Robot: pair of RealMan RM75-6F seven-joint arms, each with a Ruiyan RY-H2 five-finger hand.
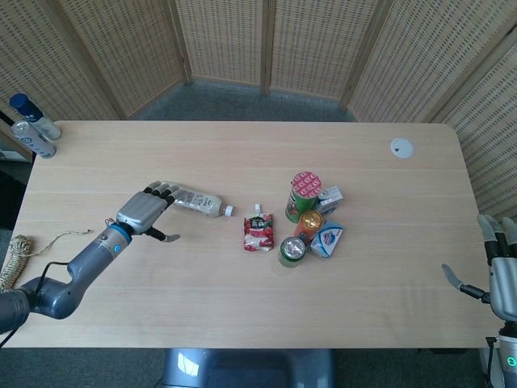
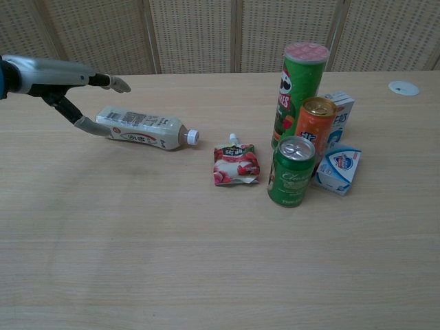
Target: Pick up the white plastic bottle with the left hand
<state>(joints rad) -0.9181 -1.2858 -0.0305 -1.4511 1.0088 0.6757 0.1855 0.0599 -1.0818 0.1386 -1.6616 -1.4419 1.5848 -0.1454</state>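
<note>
Now, from left to right:
Far-left desk edge: a coil of rope (image 1: 11, 257) with a loose strand, well to the left of the left robot hand; two bottles, one with a blue cap and one with a pale grey top, lie at the far corner behind it.
Left robot hand (image 1: 144, 212): fingers spread apart and holding nothing; it sits at the base end of the white plastic bottle. In the chest view the thumb (image 2: 84, 124) reaches to the bottle's base; whether it touches cannot be told.
White plastic bottle (image 2: 141, 128): lying on its side on the desk (image 1: 242, 299), just to the right of the left robot hand, its white cap pointing away from the hand toward the red pouch.
Red pouch (image 2: 236, 163): flat on the desk, near the bottle's cap end, well to the right of the left robot hand.
Cluster further right: a tall green tube (image 2: 296, 94) with a pink lid, upright; an orange can (image 2: 315, 127) just in front of it; a green can (image 2: 291, 170) nearest the camera; a white carton (image 2: 342, 107) behind; a blue and white wedge box (image 2: 338, 170) beside the green can.
White disc (image 1: 401, 147): alone on the desk, far back on the right.
Right robot hand (image 1: 501, 273): off the right desk edge, fingers apart, holding nothing.
</note>
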